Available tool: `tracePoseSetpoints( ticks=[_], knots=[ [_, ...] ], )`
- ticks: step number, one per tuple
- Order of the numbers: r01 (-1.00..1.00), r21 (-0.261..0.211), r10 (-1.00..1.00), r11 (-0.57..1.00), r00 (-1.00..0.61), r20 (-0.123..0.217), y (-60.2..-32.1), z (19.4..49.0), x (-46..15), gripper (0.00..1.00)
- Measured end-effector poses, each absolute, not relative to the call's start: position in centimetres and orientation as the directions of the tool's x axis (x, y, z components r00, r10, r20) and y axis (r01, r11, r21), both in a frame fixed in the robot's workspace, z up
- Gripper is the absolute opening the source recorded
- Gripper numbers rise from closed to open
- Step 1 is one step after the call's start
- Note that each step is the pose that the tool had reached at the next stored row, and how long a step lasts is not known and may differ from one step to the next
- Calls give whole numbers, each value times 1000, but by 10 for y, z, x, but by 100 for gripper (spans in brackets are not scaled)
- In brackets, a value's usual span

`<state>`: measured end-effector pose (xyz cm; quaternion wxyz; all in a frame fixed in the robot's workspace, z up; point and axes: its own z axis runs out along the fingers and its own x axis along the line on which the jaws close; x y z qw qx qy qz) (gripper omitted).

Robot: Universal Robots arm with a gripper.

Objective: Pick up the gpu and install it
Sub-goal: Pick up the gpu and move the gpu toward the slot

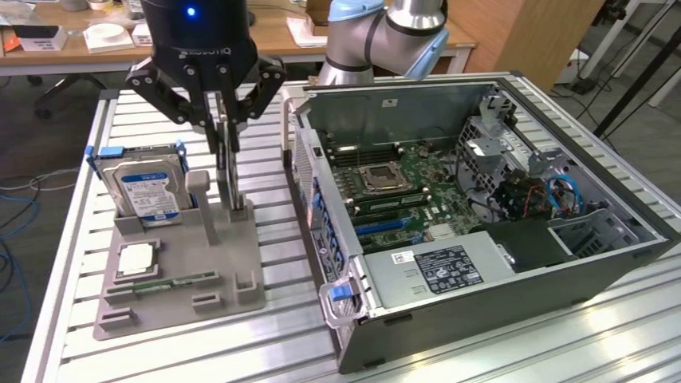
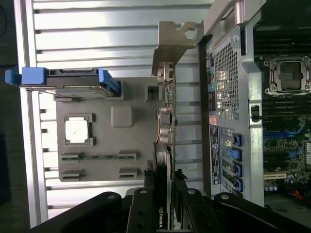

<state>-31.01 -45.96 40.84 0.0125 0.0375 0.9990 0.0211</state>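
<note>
Gripper (image 1: pixel 226 132) fingers pinching gpu (image 1: pixel 228 179) at upper edge. Card standing upright, edge-on, over gray fixture tray (image 1: pixel 171 311), just beside hard drive (image 1: pixel 149 191) on exterior view's right, sitting left of open computer case (image 1: pixel 479 311).

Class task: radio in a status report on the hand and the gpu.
Hand shut on gpu. Gpu upright at gray holder. Hard drive beside it, apart. Open computer case alongside.
</note>
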Motion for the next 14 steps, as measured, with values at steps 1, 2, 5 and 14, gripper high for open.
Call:
tracePoseSetpoints(
  ticks=[1,2,5,14],
  knots=[
    [74,43,75,996,-997,-23,-460,409,-310,26],
    [74,43,76,996,-997,-23,-460,410,-310,26],
    [74,43,75,996,-997,-23,-460,412,-310,26],
    [74,43,75,996,-997,-23,-460,419,-310,26]
  ],
)
